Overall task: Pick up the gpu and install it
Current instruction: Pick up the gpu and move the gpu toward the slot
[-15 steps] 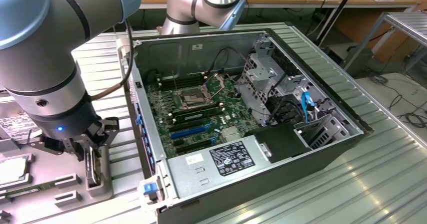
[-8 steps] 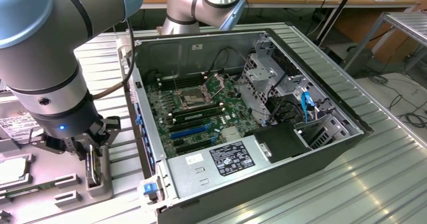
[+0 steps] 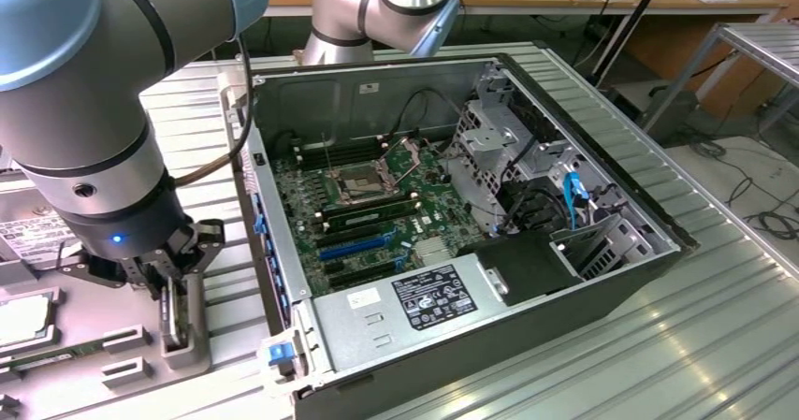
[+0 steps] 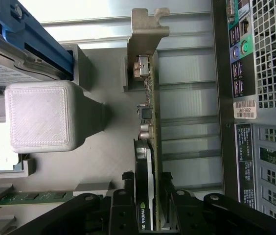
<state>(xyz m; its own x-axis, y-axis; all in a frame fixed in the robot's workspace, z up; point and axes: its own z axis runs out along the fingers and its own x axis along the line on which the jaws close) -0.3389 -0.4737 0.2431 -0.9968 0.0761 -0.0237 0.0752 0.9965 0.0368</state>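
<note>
The gpu (image 3: 171, 315) stands on edge in a grey holder (image 3: 194, 350) at the exterior view's left of the open computer case (image 3: 624, 280). In the wrist view the gpu (image 4: 151, 112) runs edge-on, with its silver end bracket (image 4: 148, 29) at the far end and its black cooler between my fingers. My gripper (image 3: 164, 294) is lowered over the card. Its black fingers (image 4: 128, 185) lie against both faces of the card with no gap showing, so my gripper (image 4: 146, 185) is shut on it. The card still sits in the holder.
The motherboard in the case has blue expansion slots (image 3: 355, 244) near the case's left wall. A power supply (image 3: 425, 298) and a drive cage (image 3: 525, 149) fill the case's other side. A hard drive (image 4: 11, 63), a grey block (image 4: 40, 117) and a green memory stick (image 4: 30, 197) sit beside the holder.
</note>
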